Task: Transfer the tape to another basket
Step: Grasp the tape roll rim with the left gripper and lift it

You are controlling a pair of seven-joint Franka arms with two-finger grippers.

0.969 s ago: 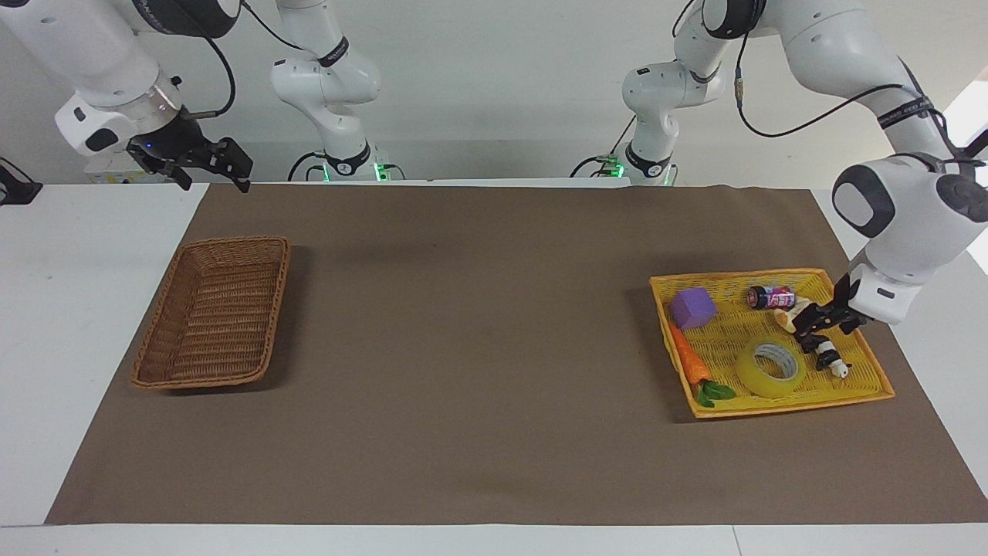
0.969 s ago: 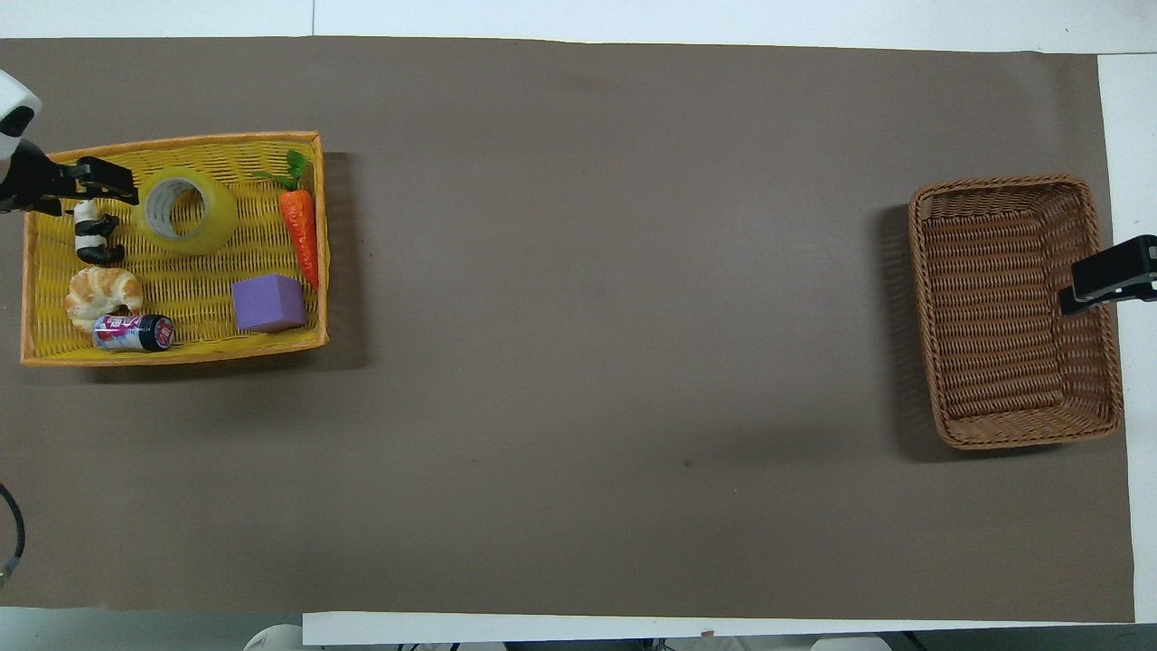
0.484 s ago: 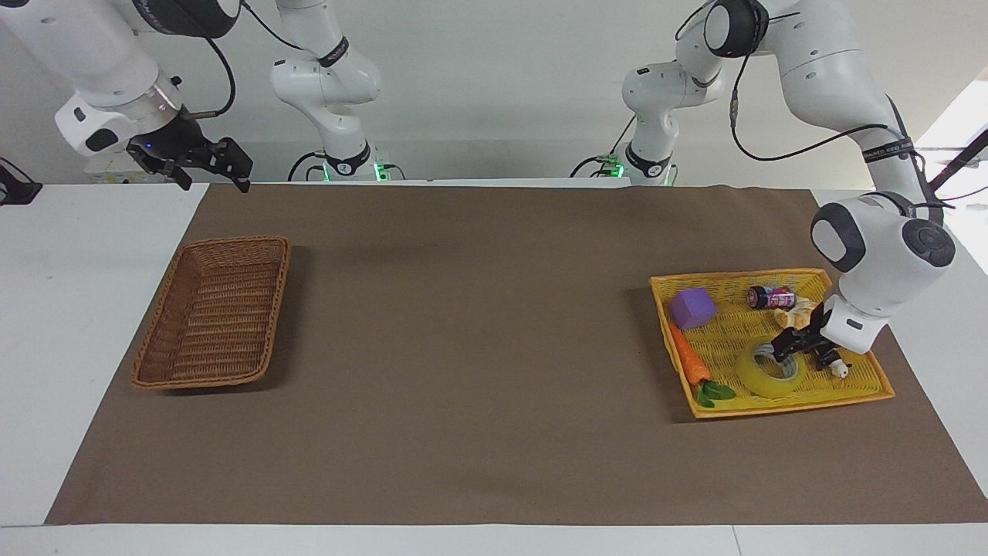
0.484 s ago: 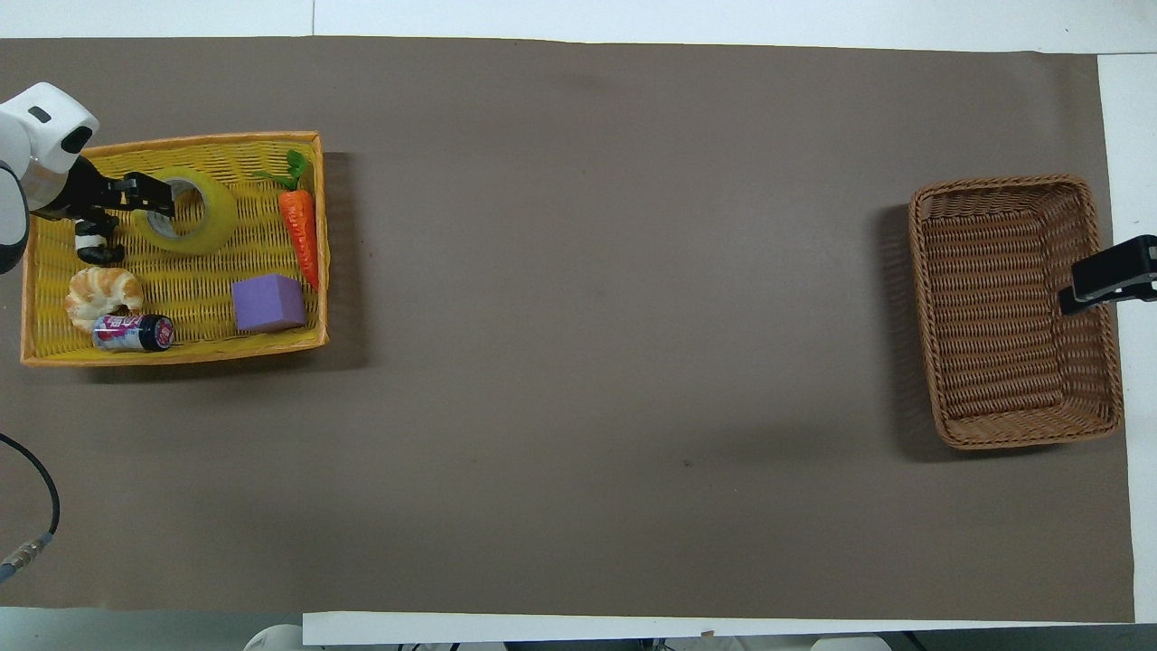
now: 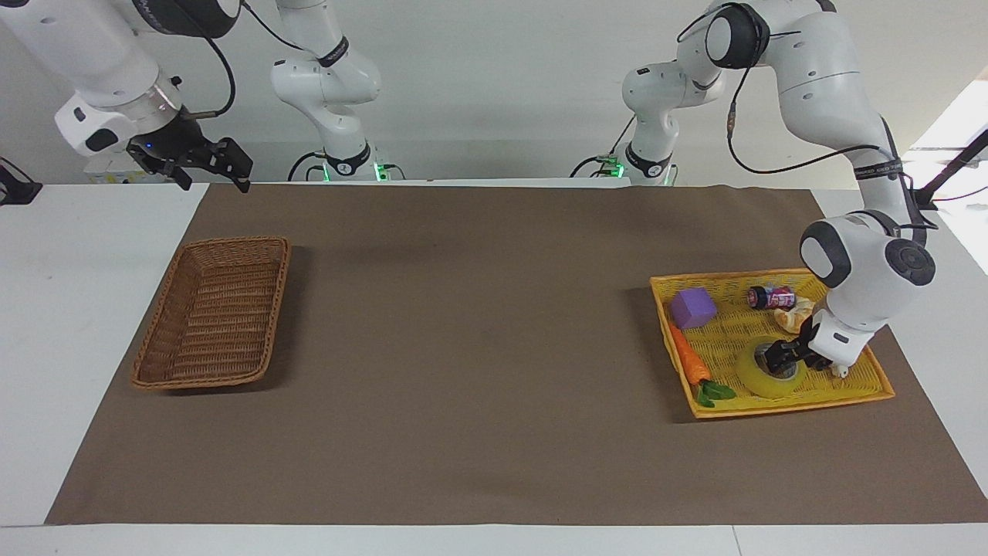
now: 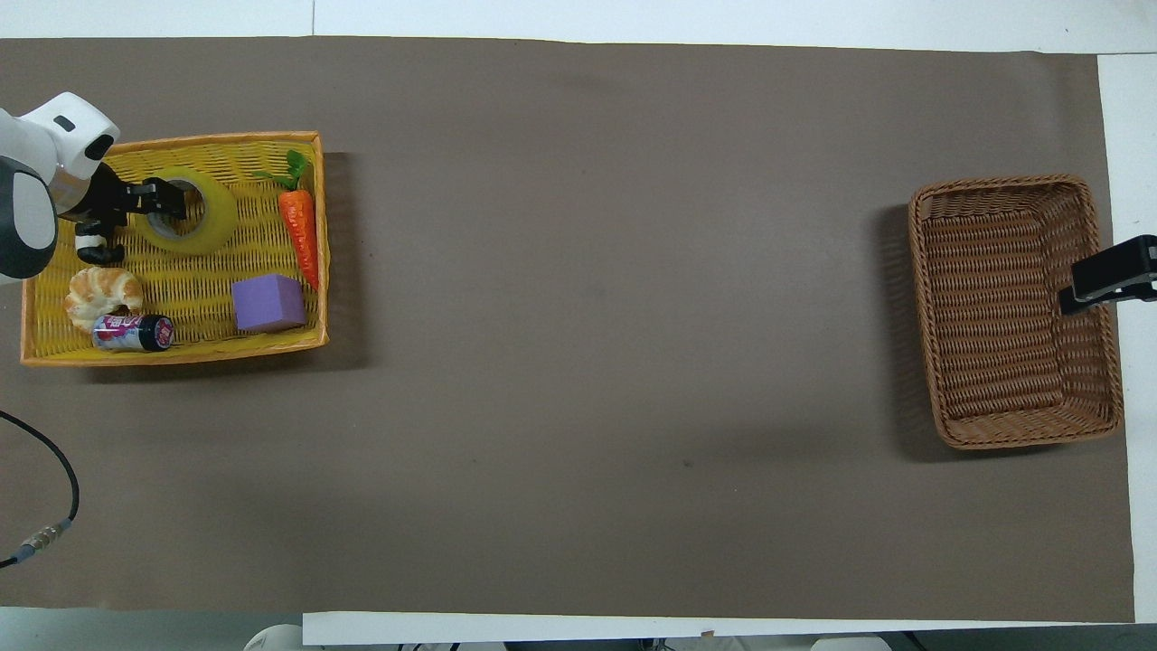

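Observation:
The tape (image 5: 760,381), a yellow translucent roll, lies flat in the bright yellow basket (image 5: 787,407) at the left arm's end of the table; it also shows in the overhead view (image 6: 213,221). My left gripper (image 5: 779,357) is down at the roll, open, with one finger in its hole and one at its wall; in the overhead view the left gripper (image 6: 165,201) covers the roll's core. The brown wicker basket (image 5: 208,381) stands empty at the right arm's end (image 6: 1021,440). My right gripper (image 5: 210,164) waits open in the air beside it (image 6: 1107,280).
In the yellow basket (image 6: 172,355) also lie a carrot (image 6: 298,231), a purple block (image 6: 268,303), a small can (image 6: 133,333), a croissant (image 6: 102,294) and a small black-and-white toy (image 6: 90,242). A brown mat (image 5: 478,324) covers the table between the baskets.
My left gripper has moved from over the black-and-white toy across to the tape and come down onto its core. The right arm has not moved.

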